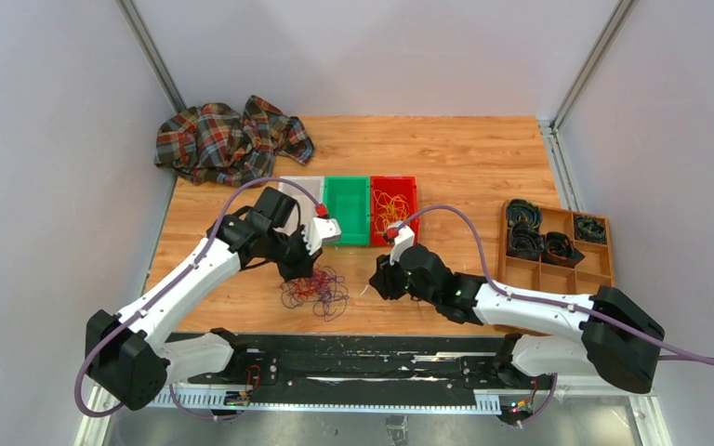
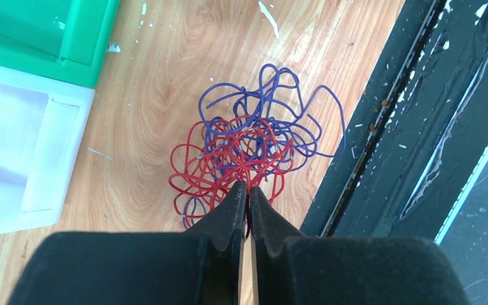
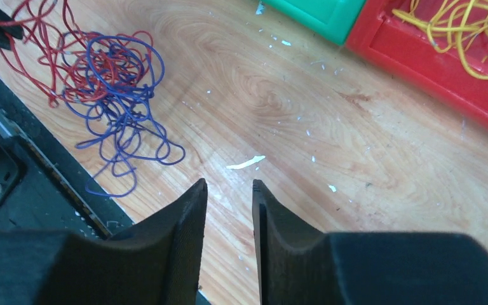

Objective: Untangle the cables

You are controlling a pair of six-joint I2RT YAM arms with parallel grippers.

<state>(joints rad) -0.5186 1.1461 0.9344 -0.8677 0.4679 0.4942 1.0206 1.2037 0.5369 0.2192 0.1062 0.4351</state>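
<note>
Left claw (image 2: 246,190) pinching a red strand of the tangled cables (image 2: 254,143), right claw (image 3: 229,190) slightly spread above table (image 3: 330,114)

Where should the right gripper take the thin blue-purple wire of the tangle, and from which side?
Grip the thin blue-purple wire at its loose outer loops, which lie flat and apart from the thin red wire. Bring the open right gripper down from its own side; the left gripper is shut on the red wire at the opposite edge.
</note>
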